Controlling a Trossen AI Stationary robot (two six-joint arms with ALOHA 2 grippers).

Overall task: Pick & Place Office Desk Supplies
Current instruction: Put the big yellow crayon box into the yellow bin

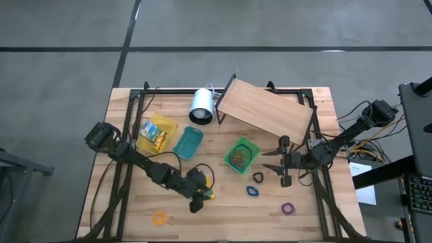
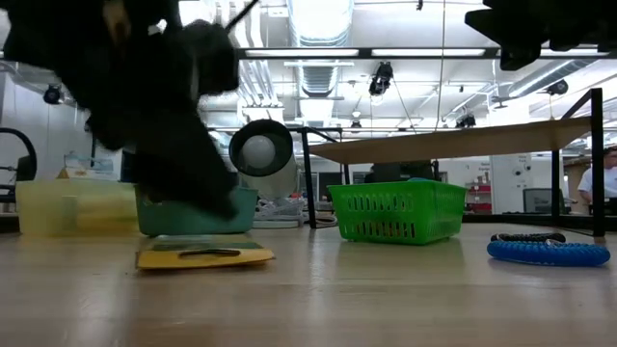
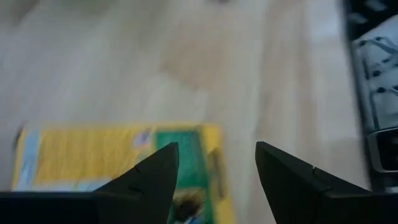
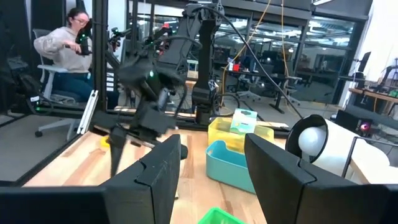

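Note:
A flat yellow-and-green packet [image 1: 206, 195] [image 2: 202, 255] [image 3: 118, 158] lies on the table near its near edge. My left gripper [image 1: 198, 198] [image 3: 214, 149] is open and hovers just above the packet's green end, fingers pointing down. A small gap shows under it in the low view. My right gripper [image 1: 270, 160] [image 4: 211, 140] is open and waits above the table beside the green basket [image 1: 241, 155] [image 2: 397, 212]. Loose rubber bands lie flat on the table: dark [image 1: 258, 177], blue [image 1: 252, 192] [image 2: 549, 253], purple [image 1: 288, 208] and orange [image 1: 160, 218].
A teal tray [image 1: 187, 143] [image 2: 193, 217] and a yellow bin [image 1: 156, 133] holding boxes stand left of centre. The white cylinder [image 1: 201, 106] and the slanted wooden board [image 1: 266, 111] are at the far side. A person [image 4: 65, 43] sits beyond the table.

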